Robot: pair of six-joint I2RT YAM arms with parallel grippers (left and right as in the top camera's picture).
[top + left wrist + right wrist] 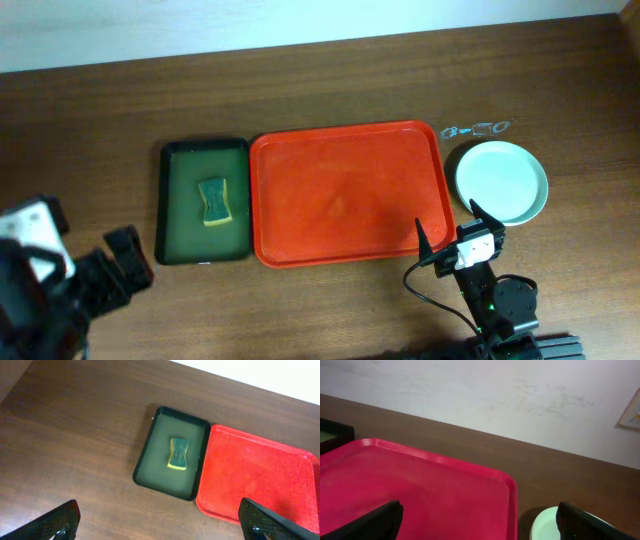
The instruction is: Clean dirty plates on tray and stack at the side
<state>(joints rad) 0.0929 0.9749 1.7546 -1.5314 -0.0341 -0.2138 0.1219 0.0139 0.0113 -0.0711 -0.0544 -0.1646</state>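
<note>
The red-orange tray (345, 195) lies at the table's middle with nothing on it; it also shows in the left wrist view (260, 477) and the right wrist view (420, 490). White, mint-tinted plates (502, 180) sit stacked on the table right of the tray; I cannot tell how many. An edge of them shows in the right wrist view (545, 527). My right gripper (447, 228) is open and empty, over the tray's near right corner. My left gripper (125, 262) is open and empty at the near left, over bare wood (160, 522).
A dark green tray (205, 200) left of the red one holds a yellow-green sponge (212, 202), also seen in the left wrist view (177, 453). Light blue marks are drawn on the table behind the plates. A white wall stands beyond the far table edge.
</note>
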